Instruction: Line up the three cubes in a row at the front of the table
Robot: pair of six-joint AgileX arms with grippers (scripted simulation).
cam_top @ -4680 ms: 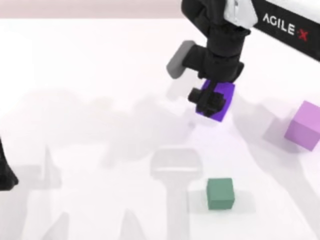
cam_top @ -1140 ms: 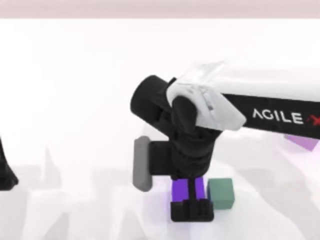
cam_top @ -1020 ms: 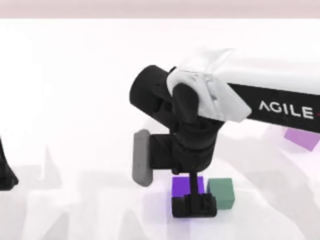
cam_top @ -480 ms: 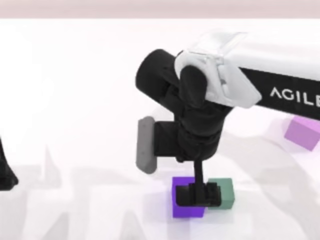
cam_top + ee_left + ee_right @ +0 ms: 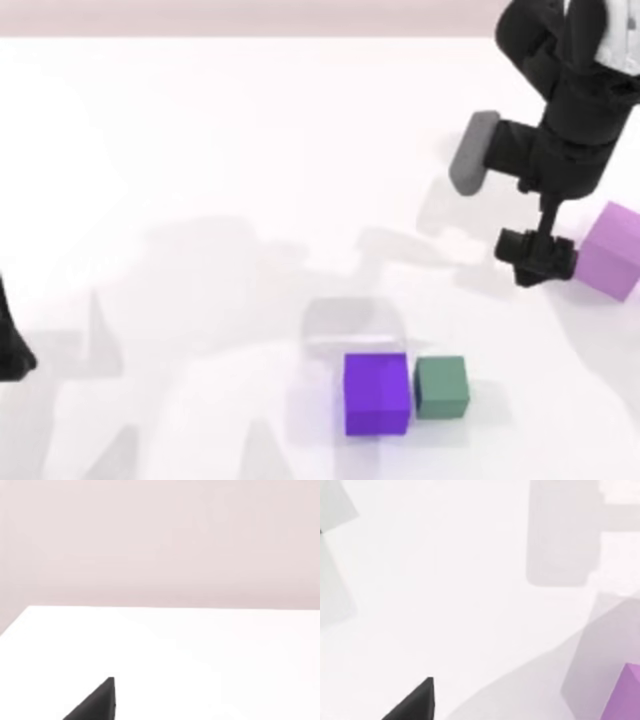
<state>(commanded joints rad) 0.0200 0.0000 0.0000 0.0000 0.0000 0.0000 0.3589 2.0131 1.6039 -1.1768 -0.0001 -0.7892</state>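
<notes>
- Right gripper (image 5: 536, 258) sits at the right side of the tabletop (image 5: 200, 150), hanging off the black arm that comes in from the top right corner of the top view.
- You can't tell how far its fingers are spread: from above they read as one dark block. Nothing visible between them.
- Gripper is just beside the lilac-pink cube (image 5: 612, 250), on that cube's left. Can't say if they touch.
- Lilac-pink cube sits far right, well back from the other two and turned at an angle to them.
- Right wrist view: same cube shows as a pink corner (image 5: 622, 692) at the frame edge, w/ one dark fingertip (image 5: 415, 702) in shot over bare white surface and grey shadows.
- Violet-purple cube (image 5: 377, 393) rests flat near the front edge, a bit right of centre, nothing holding it.
- Teal-green cube (image 5: 441, 386) is right next to it on its right side, faces touching or nearly so; it's the smaller of the pair. The two are squared up side by side.
- Left arm parked at far left edge; only a dark sliver (image 5: 10, 345) shows in the top view.
- Left wrist view: white surface, pale wall behind, one dark fingertip (image 5: 95, 702). Left fingers' spread: can't tell.
</notes>
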